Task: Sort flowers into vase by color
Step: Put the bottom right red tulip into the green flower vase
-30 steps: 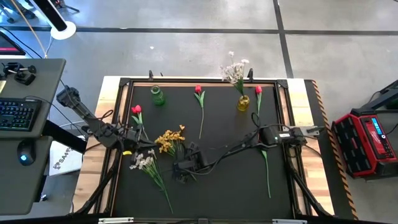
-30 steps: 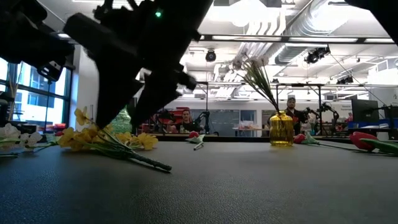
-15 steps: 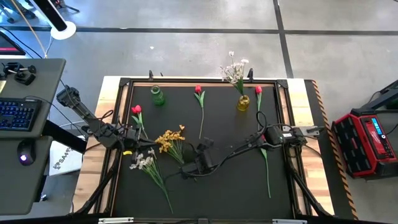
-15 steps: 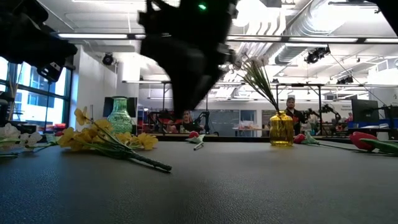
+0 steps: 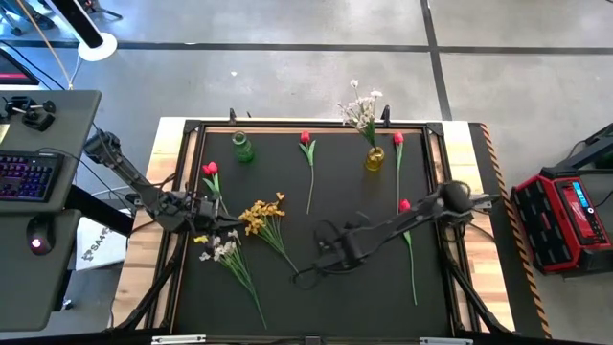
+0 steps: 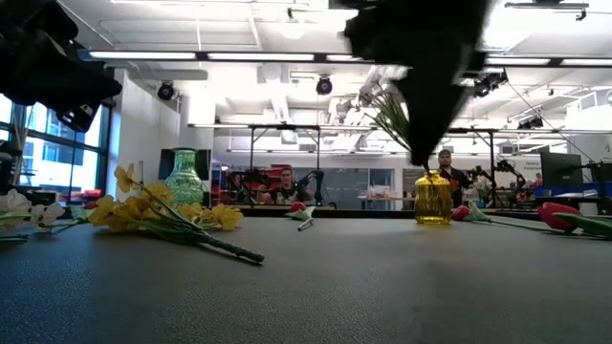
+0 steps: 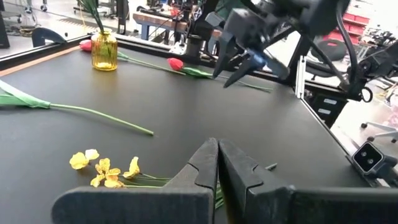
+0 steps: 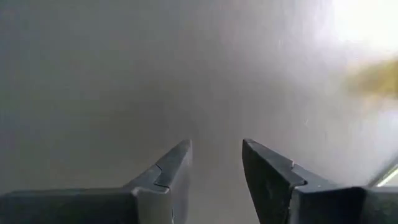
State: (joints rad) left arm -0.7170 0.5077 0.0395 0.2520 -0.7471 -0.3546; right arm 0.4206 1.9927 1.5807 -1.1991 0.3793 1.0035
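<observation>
Right gripper (image 5: 326, 251), fingers apart and empty, has swung away from the yellow spray (image 5: 262, 215) toward the red tulip (image 5: 409, 244) right of it; left gripper (image 7: 217, 163) waits shut beside that spray.

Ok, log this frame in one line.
left end effector: shut, empty, near yellow flower spray | right end effector: open, empty, mid-mat | white blossom spray: in yellow glass vase

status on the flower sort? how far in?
Done: one white spray stands in the yellow vase. In hand: nothing; the right gripper is open and empty mid-table, the left gripper shut near the yellow spray. Left: green vase empty; tulips, yellow spray and second white spray on the mat.
</observation>
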